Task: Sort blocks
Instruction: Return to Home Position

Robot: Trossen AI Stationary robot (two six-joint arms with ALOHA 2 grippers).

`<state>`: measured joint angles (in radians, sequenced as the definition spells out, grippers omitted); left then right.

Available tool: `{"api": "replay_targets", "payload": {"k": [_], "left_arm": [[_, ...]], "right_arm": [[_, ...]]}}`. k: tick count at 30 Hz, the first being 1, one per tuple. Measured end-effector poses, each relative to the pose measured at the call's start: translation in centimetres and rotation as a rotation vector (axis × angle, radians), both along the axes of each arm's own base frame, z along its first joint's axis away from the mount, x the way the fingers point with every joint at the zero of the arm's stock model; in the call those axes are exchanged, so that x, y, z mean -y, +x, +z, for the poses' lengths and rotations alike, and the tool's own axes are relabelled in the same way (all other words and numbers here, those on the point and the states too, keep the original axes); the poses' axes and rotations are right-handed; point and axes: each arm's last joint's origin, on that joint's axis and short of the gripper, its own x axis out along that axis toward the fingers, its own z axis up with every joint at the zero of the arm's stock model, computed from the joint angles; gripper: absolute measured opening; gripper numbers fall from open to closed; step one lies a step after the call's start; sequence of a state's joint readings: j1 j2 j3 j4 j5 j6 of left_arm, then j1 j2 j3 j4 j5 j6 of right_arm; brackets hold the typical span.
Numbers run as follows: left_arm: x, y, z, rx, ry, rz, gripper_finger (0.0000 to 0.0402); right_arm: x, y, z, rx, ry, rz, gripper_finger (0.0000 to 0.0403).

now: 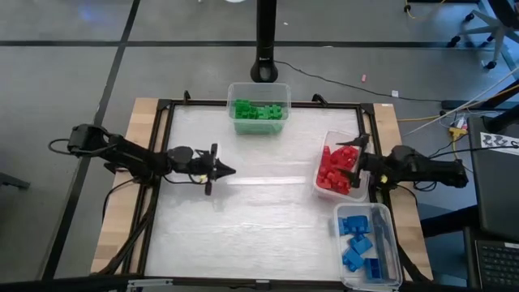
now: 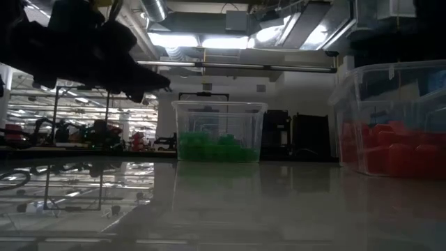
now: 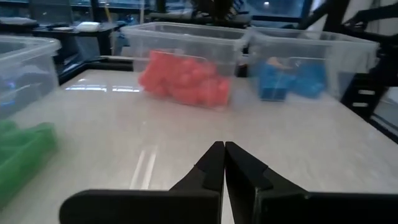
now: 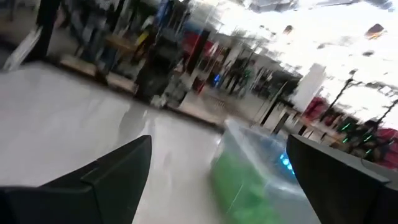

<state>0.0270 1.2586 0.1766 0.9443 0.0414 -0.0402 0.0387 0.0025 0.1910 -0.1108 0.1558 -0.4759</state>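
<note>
- High view first: my left claw (image 1: pixel 229 170) hangs over the left half of the table (image 1: pixel 259 243) and points toward the middle. Its two fingers are pressed together with nothing between them.
- Left wrist view agrees: my dark fingers meet in one thin line above bare tabletop.
- My right claw (image 1: pixel 347 162) is on the table's right side, over the outer part of the tub of reds (image 1: pixel 323 154).
- Right wrist view shows its two fingers spread well apart, holding nothing. The tabletop and a blur of green lie beyond them.
- The green blocks (image 1: pixel 259 111) lie in a clear tub (image 1: pixel 258 84) at the middle of the far edge.
- The red blocks (image 1: pixel 330 172) are heaped in the tub of reds, below my right claw.
- The blue blocks (image 1: pixel 357 235) lie in a third tub (image 1: pixel 339 243) at the near right corner, just beside the red one.
- Low view: the green heap stands straight ahead across the table and the red heap stands at the right. My left arm is a dark shape high on the left.
</note>
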Motion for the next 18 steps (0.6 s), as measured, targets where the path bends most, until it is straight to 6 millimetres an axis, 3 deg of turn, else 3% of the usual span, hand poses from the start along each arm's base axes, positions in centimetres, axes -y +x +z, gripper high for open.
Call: {"api": "replay_targets", "payload": {"k": [11, 18], "left_arm": [[-1.0, -1.9, 1.8, 0.011, 0.009, 0.054, 0.0004], [-1.3, -4.7, 3.2, -0.024, 0.035, 0.084, 0.0004]], "right_arm": [[0.0, 1.3, -4.0, -0.067, 0.047, -0.009, 0.0372], [0.0, 1.5, -4.4, -0.012, 0.030, -0.007, 0.0372]]}}
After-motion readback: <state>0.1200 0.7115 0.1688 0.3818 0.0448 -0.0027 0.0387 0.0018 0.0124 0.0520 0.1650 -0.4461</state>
